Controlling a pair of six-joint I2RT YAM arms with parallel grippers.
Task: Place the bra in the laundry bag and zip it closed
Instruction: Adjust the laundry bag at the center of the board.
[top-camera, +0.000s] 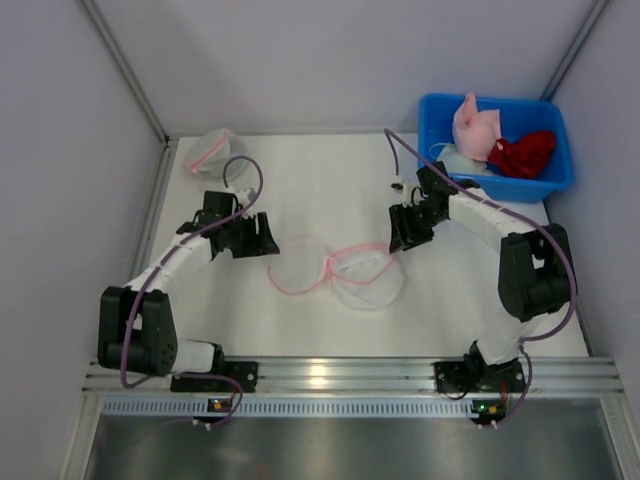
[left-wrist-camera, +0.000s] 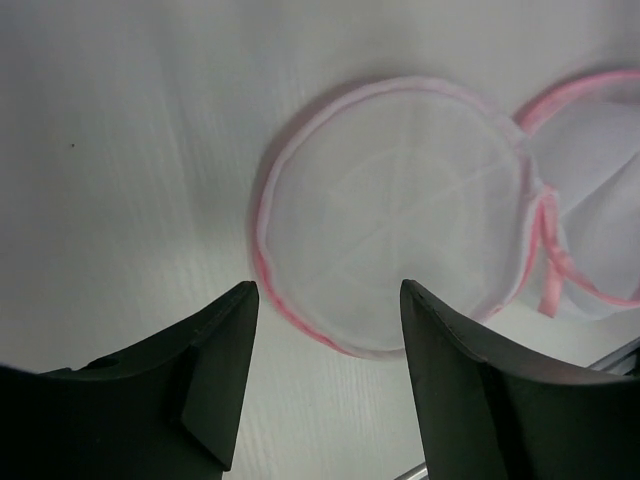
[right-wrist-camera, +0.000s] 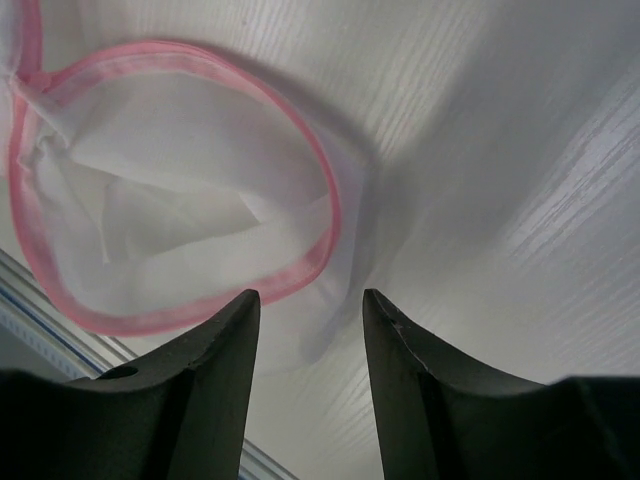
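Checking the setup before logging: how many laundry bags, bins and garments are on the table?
Laundry bags: 2, open bag, far-left bag
Blue bin: 1
Garments in bin: 3, pink garment, red garment, pale garment
Total: 6

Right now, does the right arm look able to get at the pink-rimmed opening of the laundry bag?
Probably yes. The right gripper is open, right at the rim of the laundry bag, which lies unzipped on the table. Nothing stands between them.

Laundry bag (top-camera: 335, 270) lying mid-table (top-camera: 320, 190), bin (top-camera: 497, 189) holding garments (top-camera: 520, 152) far right corner, mesh bag (top-camera: 212, 150) far left corner
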